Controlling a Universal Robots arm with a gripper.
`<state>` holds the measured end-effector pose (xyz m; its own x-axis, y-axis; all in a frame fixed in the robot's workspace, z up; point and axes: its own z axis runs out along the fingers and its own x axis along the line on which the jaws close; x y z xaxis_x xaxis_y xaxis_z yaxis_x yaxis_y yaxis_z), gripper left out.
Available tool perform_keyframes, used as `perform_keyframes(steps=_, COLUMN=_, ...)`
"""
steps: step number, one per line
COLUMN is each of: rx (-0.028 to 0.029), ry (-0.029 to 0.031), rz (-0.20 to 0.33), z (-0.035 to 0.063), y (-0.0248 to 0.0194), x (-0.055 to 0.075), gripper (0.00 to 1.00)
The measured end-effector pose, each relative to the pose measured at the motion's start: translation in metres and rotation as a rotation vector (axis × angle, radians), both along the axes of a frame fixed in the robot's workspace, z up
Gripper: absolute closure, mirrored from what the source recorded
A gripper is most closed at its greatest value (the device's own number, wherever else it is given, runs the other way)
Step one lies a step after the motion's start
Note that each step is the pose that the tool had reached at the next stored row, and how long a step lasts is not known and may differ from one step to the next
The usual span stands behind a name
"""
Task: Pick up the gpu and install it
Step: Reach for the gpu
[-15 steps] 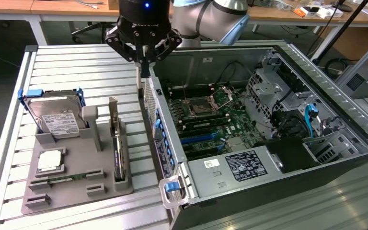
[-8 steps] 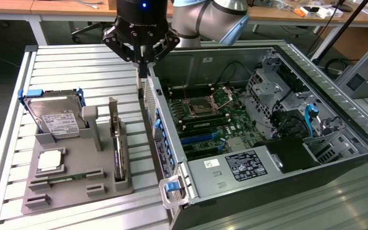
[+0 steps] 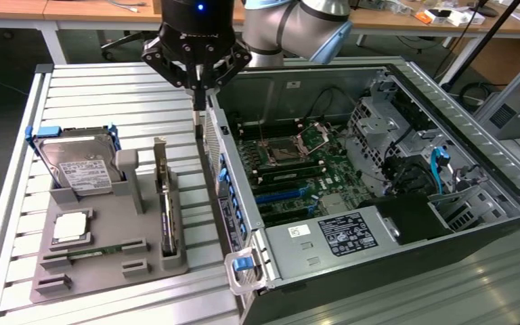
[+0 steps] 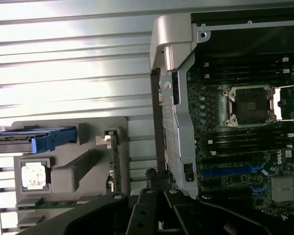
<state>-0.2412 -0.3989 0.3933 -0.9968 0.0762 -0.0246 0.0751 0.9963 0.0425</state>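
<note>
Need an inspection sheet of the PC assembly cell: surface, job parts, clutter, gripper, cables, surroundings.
Surface: slatted metal table carrying a grey parts tray and an open PC case.
Job's things: gpu stands edge-on in the tray, not gripped; motherboard exposed in the case.
Clutter: hard drive, processor and memory stick in the tray.
Grippers: gripper shut, over the case's rear wall, beside the tray.
Cables: blue cable inside the case.
Surroundings: wooden desks behind.
</note>
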Motion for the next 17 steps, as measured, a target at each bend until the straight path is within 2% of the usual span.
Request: perform_keyframes(steps=17, rx=-0.0001, ry=0.0001, rz=0.0, z=0.0, y=0.0, x=-0.012, gripper=0.89)
